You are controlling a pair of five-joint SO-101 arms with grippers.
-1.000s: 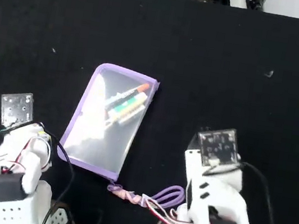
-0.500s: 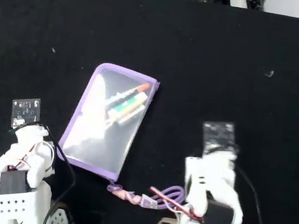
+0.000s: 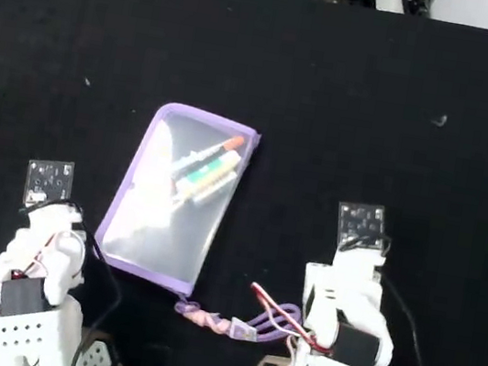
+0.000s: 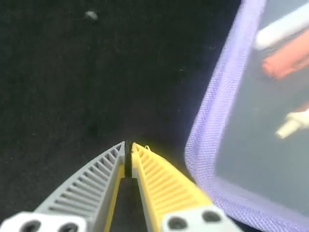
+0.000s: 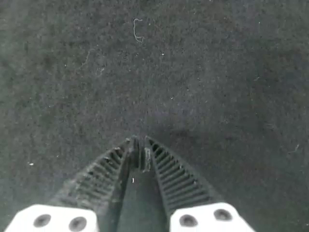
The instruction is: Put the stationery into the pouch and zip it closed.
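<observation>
- The left pincer (image 4: pixel 128 145) is pressed shut, grey and yellow tips touching, with nothing between them. It hangs over bare black worktop (image 3: pixel 377 102), just beside the purple border of the pouch (image 4: pixel 260 121).
- The right pincer (image 5: pixel 139 141) is likewise closed and empty, pointing down at plain cloth well apart from the task's things.
- Over the last second both arms have drawn in and straightened. The left arm (image 3: pixel 38 253) has shifted a little toward the pouch. The right arm (image 3: pixel 347 297), which was tipped and sitting larger in the high view, has folded back to stand squarely above its base.
- The pouch (image 3: pixel 172 199) has not moved in that time. It lies flat at about 1 o'clock from the left arm and 10 o'clock from the right.
- The pens (image 3: pixel 204 169) lie inside it behind the clear face, up toward its 1 o'clock corner.
- From the pouch's near corner a pink and purple strap (image 3: pixel 273 322) trails off toward 3 o'clock and ends by the right arm's base.
- My reading is that the arms are retiring to rest, not setting up another grasp. With the stationery inside and the purple edge looking unbroken, the job seems finished or very nearly so. The zip pull is too small to confirm it is fully home.
</observation>
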